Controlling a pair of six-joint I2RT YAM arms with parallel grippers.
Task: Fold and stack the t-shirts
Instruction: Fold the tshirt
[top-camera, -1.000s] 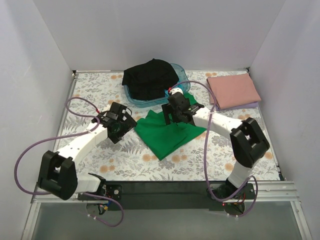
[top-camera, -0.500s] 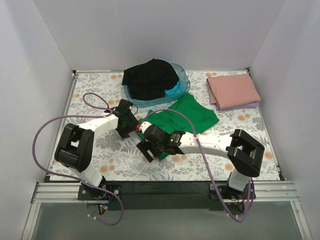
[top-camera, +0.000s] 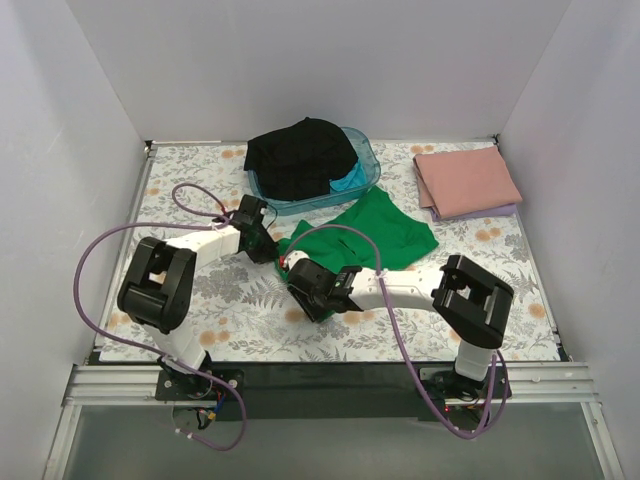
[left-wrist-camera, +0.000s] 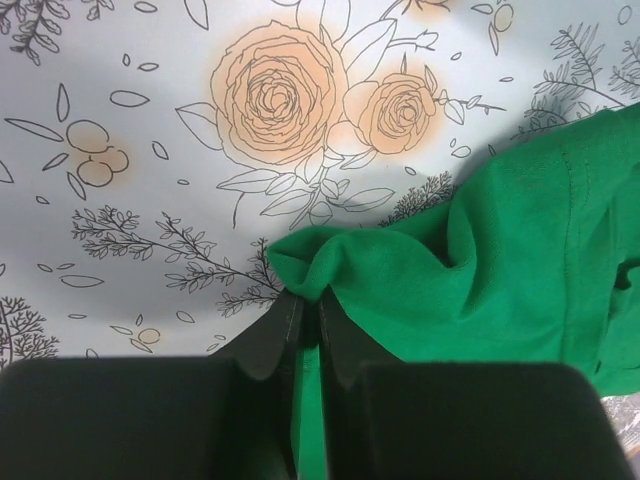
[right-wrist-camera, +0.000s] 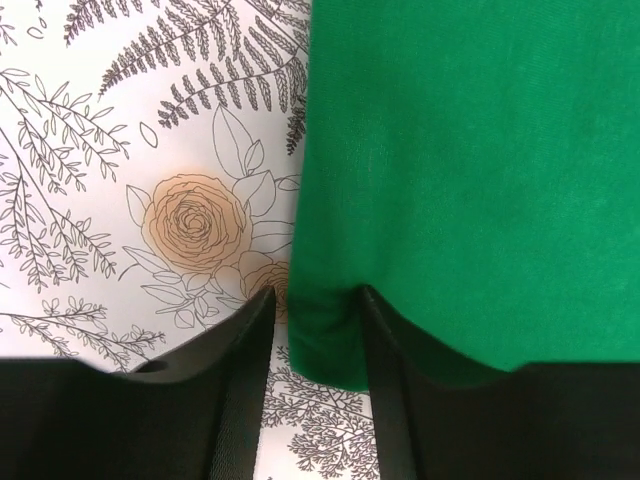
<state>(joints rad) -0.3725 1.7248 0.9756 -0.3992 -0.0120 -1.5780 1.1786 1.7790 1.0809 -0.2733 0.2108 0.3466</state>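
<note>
Surface: floral table cover, white walls around. The green t-shirt lies spread just in front of the blue tub. Within the last second both arms have closed in on its edge farthest from the tub. Now the left gripper is clenched on a pinched-up corner of green cloth. The right gripper is half closed astride the hem; cannot tell if it bites yet. Judgement: two-corner hold nearly set, fold-over can follow. The black t-shirt is heaped in the tub, not yet folded.
</note>
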